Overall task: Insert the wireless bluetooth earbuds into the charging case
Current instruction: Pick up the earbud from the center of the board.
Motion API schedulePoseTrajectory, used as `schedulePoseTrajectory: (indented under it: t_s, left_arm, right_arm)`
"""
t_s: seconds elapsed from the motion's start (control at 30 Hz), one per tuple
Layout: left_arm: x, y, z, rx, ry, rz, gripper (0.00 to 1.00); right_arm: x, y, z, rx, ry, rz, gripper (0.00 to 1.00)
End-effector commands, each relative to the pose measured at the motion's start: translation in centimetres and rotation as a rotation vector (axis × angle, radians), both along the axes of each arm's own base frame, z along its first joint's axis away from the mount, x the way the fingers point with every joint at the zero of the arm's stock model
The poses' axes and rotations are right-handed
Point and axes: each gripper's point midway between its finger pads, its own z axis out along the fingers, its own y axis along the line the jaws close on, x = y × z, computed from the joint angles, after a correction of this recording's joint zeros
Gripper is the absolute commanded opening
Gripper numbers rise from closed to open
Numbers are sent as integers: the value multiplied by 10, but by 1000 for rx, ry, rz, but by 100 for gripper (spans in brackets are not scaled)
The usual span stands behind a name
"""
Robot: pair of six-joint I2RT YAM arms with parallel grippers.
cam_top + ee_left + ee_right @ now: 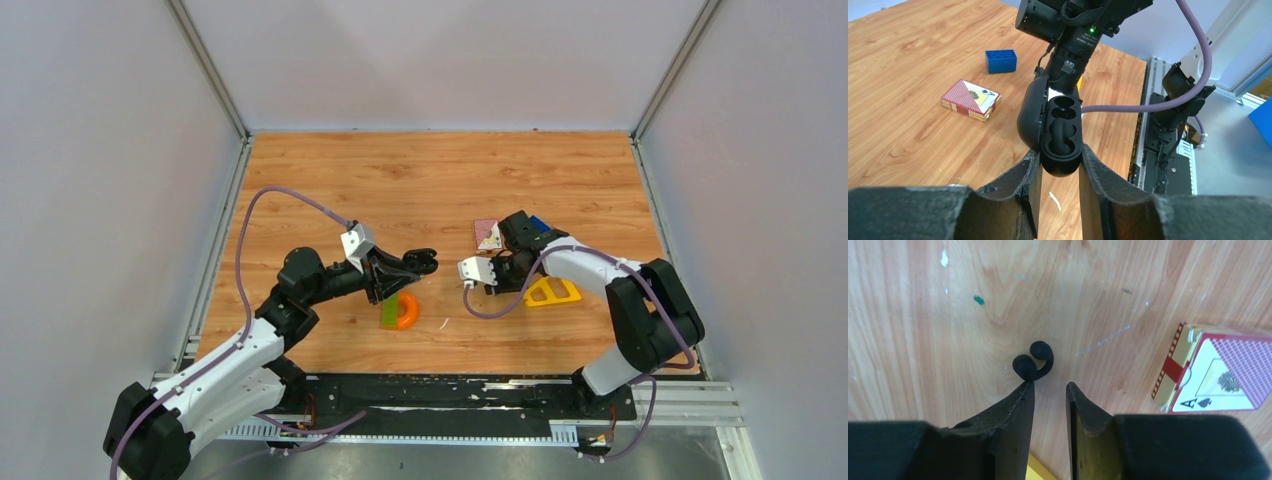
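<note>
A black charging case (1062, 135) hangs above the table with its lid swung open to the left and its two dark wells facing the left wrist camera. My left gripper (1060, 152) is shut on the case's lower body; from above it shows at mid-table (418, 263). A black knobby earbud shape (1033, 362) lies on the wood; whether it is one piece or two touching I cannot tell. My right gripper (1049, 385) points down at the table, open with nothing between its fingers. Its left fingertip (1025, 390) is right at the earbud's near edge.
A playing-card box (1213, 370) lies behind the right gripper, with a blue block (1001, 60) to its right. A yellow triangle (550, 292) sits under the right wrist. An orange ring (407, 310) and green block (388, 313) lie below the left gripper, a thin white sliver (1054, 200) nearby.
</note>
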Motion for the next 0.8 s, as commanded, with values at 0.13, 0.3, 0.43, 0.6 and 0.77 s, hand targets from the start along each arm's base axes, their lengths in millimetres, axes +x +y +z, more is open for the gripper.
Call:
schedulePoseTrajectory:
  t_s: [0.13, 0.3, 0.43, 0.6, 0.77]
  left_arm:
    - [3, 0, 29, -37, -83, 5, 1]
    - [3, 0, 29, -37, -82, 5, 1]
    - [3, 0, 30, -37, -83, 4, 1]
    - [3, 0, 29, -36, -83, 4, 1]
    - [3, 0, 30, -39, -83, 3, 1]
  right_arm:
    - [-16, 37, 0, 39, 72, 18, 33]
    - [-22, 51, 1, 50, 93, 22, 34]
    - [-27, 58, -3, 49, 129, 14, 34]
    - [-39, 63, -9, 34, 177, 17, 34]
    - [-47, 56, -11, -3, 199, 9, 34]
